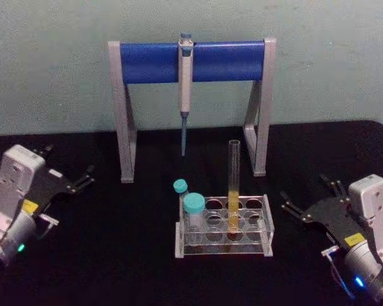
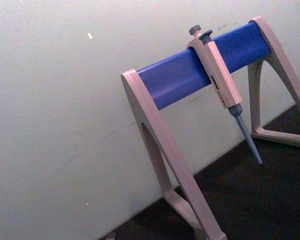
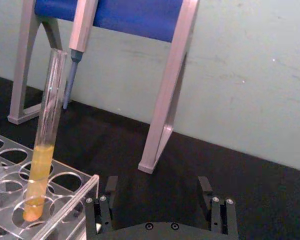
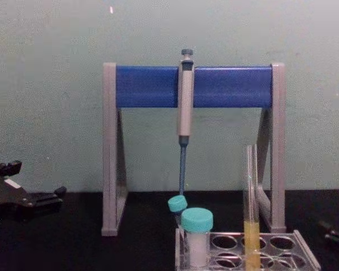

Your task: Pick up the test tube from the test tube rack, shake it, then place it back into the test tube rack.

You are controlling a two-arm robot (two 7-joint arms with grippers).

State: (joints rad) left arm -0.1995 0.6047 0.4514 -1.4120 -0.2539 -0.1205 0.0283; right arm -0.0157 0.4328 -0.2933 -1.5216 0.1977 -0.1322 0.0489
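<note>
The test tube (image 1: 233, 191) stands upright in the test tube rack (image 1: 266, 224) at the table's middle front, with yellow-orange liquid in its lower part. The right wrist view shows the tube (image 3: 47, 130) leaning slightly in a rack (image 3: 85, 187) hole, to one side of my right gripper (image 3: 157, 190). That right gripper (image 1: 309, 194) is held open above the table to the right of the rack, with nothing between its fingers. My left gripper (image 1: 67, 162) sits open at the far left, well away from the rack. The chest view shows the tube (image 4: 250, 197), the rack (image 4: 305, 257) and the left gripper (image 4: 31, 180).
A tall grey stand with a blue bar (image 1: 191, 60) stands behind the rack, and a grey-blue pipette (image 1: 185, 89) hangs from it. Two teal-capped vials (image 1: 193, 207) occupy the rack's left end. Black tabletop lies free on both sides of the rack.
</note>
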